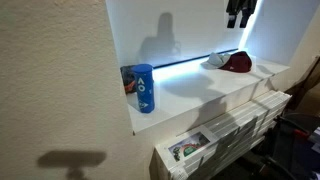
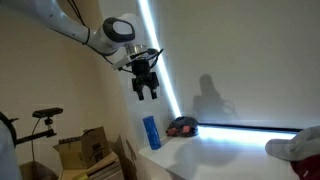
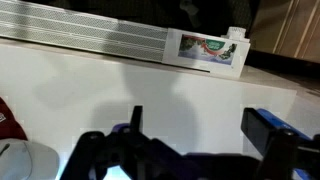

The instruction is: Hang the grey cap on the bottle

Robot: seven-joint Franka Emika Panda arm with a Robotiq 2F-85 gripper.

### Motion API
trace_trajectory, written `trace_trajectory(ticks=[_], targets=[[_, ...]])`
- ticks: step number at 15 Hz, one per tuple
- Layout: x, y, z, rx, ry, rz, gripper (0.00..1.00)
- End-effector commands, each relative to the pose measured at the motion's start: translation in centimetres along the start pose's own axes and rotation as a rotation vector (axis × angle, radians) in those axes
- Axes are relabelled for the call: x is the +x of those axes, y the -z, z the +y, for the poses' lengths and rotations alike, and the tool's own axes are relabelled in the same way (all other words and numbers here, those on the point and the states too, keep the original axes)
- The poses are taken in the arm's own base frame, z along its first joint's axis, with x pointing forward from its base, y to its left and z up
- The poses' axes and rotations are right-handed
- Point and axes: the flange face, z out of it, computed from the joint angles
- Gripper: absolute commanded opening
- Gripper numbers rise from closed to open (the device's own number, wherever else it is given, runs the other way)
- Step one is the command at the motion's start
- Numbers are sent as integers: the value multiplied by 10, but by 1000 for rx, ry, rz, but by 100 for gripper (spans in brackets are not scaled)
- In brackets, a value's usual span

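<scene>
The cap [image 1: 230, 62] is pale grey with a dark red part and lies on the white shelf [image 1: 200, 95] near its far end. It also shows in an exterior view [image 2: 295, 148] at the lower right and at the lower left edge of the wrist view [image 3: 12, 140]. The blue bottle [image 1: 144, 88] stands upright at the other end of the shelf, also seen in an exterior view [image 2: 152, 132]. My gripper [image 1: 238, 12] hangs high above the shelf, between the cap and the bottle, open and empty. It shows in the other exterior view [image 2: 146, 88] and in the wrist view [image 3: 200, 125].
A small dark grey and red object [image 1: 128, 78] sits right beside the bottle, also in an exterior view [image 2: 182, 126]. A white radiator [image 1: 225, 135] with a printed picture [image 3: 210, 48] stands below the shelf's front edge. A lit wall runs behind the shelf.
</scene>
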Motion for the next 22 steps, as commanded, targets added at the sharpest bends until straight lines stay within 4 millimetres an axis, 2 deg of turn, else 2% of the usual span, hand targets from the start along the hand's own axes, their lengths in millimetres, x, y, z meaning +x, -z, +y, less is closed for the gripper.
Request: trace_trajectory(ticks=[1,7,8,10,12,15,17,18,19,20,22], targets=[[0,1,0,0,0,-1,100],[0,1,0,0,0,-1,100],[11,9,14,-9,-56,30,100],[35,33,68,4,-183,111,100],[41,57,109,26,-281,177,100],[56,91,185,60,-443,276,100],[69,111,229,76,-554,338,100],[45,102,200,68,-479,305,100],[49,108,212,63,-495,318,100],[49,106,214,62,-497,315,100],[51,104,206,64,-484,311,100]])
